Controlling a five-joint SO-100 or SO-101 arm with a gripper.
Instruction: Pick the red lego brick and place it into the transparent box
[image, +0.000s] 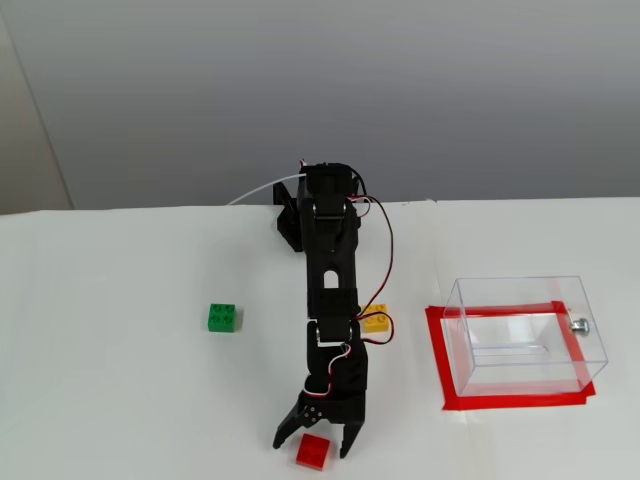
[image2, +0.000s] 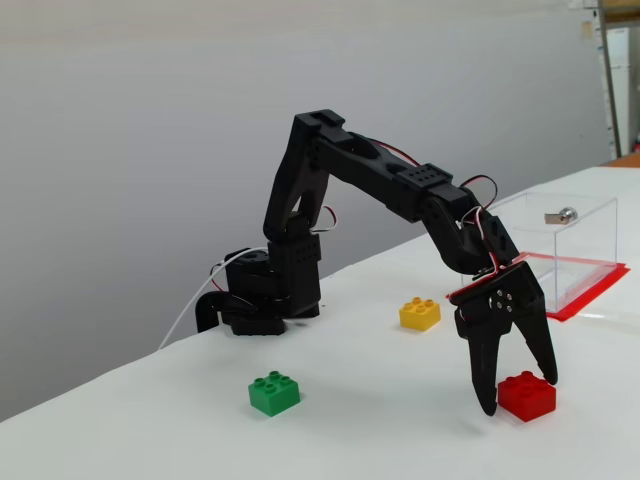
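Spread hand (image: 317, 445) straddling studded brick

We are seeing black matte fingers flanking the glossy red lego brick (image2: 526, 394), low in both fixed views.

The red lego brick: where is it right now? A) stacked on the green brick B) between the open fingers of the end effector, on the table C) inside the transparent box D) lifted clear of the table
B: the red lego brick rests on the table with the open end effector straddling it.
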